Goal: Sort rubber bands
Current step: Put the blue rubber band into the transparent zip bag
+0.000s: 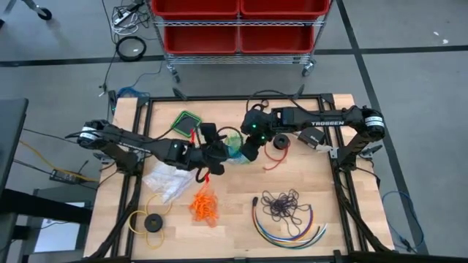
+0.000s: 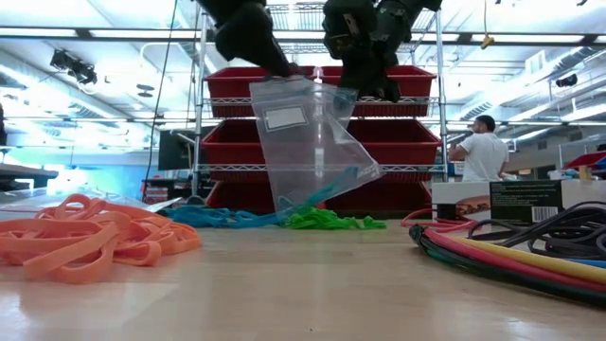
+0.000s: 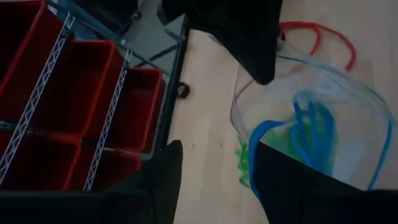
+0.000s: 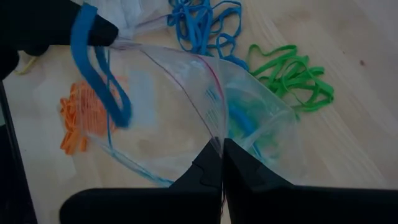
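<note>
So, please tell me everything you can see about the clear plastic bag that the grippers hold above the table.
The clear plastic zip bag is thin, see-through film with a white label patch on its side. It hangs tilted above the wooden table, mouth up and open. The right gripper is shut on its upper edge; the left gripper is at the opposite edge of the mouth. A few blue rubber bands lie inside, one blue rubber band draped over the left gripper's finger.

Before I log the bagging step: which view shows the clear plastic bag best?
The low view: the whole clear plastic bag hangs above the table, mouth up. The right wrist view shows its pinched rim and blue bands inside; the left wrist view, its open mouth and the blue bands too; the high view, almost nothing under the arms.
</note>
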Controlling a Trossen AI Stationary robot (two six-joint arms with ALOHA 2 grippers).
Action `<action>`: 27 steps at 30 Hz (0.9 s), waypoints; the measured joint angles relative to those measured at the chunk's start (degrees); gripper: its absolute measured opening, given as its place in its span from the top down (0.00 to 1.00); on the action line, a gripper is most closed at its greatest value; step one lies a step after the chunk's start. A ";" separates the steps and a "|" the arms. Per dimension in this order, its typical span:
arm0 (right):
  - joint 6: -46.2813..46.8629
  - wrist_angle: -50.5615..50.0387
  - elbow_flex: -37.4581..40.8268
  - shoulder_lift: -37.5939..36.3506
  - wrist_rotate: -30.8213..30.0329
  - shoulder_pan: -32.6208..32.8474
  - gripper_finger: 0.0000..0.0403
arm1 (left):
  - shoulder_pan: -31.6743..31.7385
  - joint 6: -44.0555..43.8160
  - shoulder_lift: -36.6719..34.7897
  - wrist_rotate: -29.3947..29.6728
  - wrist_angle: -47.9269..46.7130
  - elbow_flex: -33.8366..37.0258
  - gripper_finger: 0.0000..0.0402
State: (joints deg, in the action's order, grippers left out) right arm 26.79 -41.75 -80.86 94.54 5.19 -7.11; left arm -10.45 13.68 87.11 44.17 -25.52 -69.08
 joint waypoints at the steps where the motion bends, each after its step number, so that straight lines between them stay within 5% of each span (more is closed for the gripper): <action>1: 0.00 0.13 0.00 0.00 0.02 0.00 1.00 | 0.58 0.42 0.14 -2.65 -0.07 0.00 0.52; 6: -0.14 0.17 0.00 0.00 0.02 0.00 1.00 | 3.36 -1.56 0.44 -21.26 -2.79 0.02 0.52; 14: -0.31 1.00 0.00 0.00 0.02 0.00 1.00 | 3.70 -3.54 0.33 -26.09 -7.94 -2.88 0.52; 18: -0.13 1.94 0.00 0.00 0.60 0.00 1.00 | 3.57 -3.41 0.36 -23.79 -6.58 -4.75 0.52; 27: 2.19 6.35 0.00 0.00 8.65 0.67 1.00 | 3.57 -1.51 0.37 -23.44 -6.36 -5.11 0.52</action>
State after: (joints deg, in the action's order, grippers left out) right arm 28.98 -35.40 -80.86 94.54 13.84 -6.44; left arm -6.87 12.17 87.48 20.73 -31.88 -74.19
